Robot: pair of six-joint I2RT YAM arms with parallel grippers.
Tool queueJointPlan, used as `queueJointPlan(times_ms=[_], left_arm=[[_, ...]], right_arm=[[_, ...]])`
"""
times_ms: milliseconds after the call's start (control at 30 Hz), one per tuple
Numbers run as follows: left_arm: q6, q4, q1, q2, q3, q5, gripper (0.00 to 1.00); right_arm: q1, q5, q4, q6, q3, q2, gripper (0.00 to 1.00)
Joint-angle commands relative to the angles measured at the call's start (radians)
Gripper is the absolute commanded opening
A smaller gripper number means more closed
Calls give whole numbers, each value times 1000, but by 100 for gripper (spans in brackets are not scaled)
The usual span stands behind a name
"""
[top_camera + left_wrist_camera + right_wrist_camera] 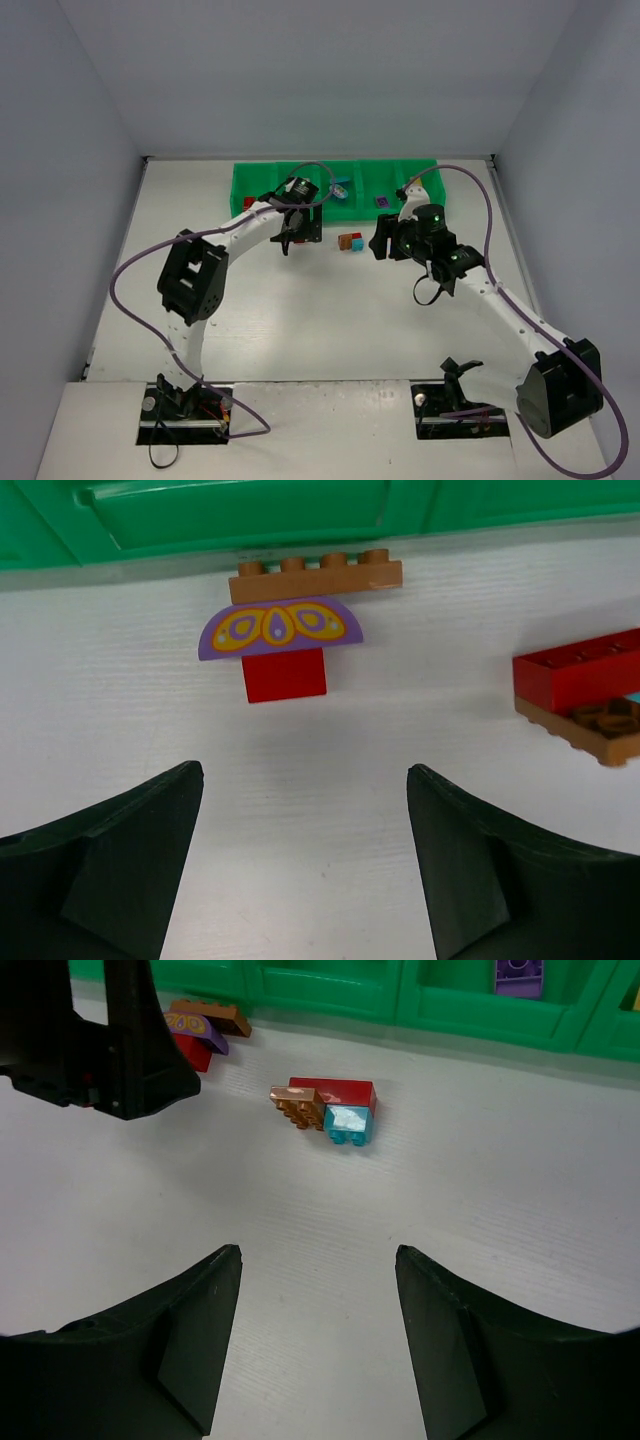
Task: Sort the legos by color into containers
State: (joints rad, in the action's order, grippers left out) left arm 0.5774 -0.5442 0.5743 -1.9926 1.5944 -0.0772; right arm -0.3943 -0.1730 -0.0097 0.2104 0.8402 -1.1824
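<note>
Just in front of the green tray [250, 515], the left gripper [305, 780] is hovering with jaws spread wide, gripping nothing. A brown brick [315, 578], purple half-round piece [280, 630] and small red brick [285, 674] are lying touching, just beside the tray's front wall. Further right, near that wall, a red brick [335, 1092], brown plate [298, 1108] and cyan brick [348, 1125] are sitting clustered. The right gripper [318, 1255] is hanging released, empty.

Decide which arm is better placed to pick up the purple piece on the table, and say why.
Left, most likely. The left gripper, open, points straight at the purple piece close in front; the right gripper faces the red, brown and cyan cluster instead.
</note>
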Motion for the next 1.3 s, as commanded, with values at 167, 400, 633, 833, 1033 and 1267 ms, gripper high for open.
queueJointPlan(times_ms=[167, 400, 633, 833, 1033, 1267], left_arm=[[52, -8, -8, -55, 114, -105, 72], [47, -11, -28, -100, 142, -104, 59], [35, 23, -27, -107, 130, -95, 43], [30, 53, -25, -117, 111, -98, 42], [7, 73, -27, -133, 95, -114, 38], [-51, 125, -16, -42, -11, -130, 4]], right_arm=[[-3, 3, 62, 9, -13, 61, 60], [-3, 4, 59, 1, -20, 72, 60], [-3, 1, 57, -2, -21, 75, 60], [-3, -3, 57, -2, -26, 76, 60], [-3, -6, 57, -3, -32, 83, 60], [-5, -48, 57, -12, -29, 90, 60]])
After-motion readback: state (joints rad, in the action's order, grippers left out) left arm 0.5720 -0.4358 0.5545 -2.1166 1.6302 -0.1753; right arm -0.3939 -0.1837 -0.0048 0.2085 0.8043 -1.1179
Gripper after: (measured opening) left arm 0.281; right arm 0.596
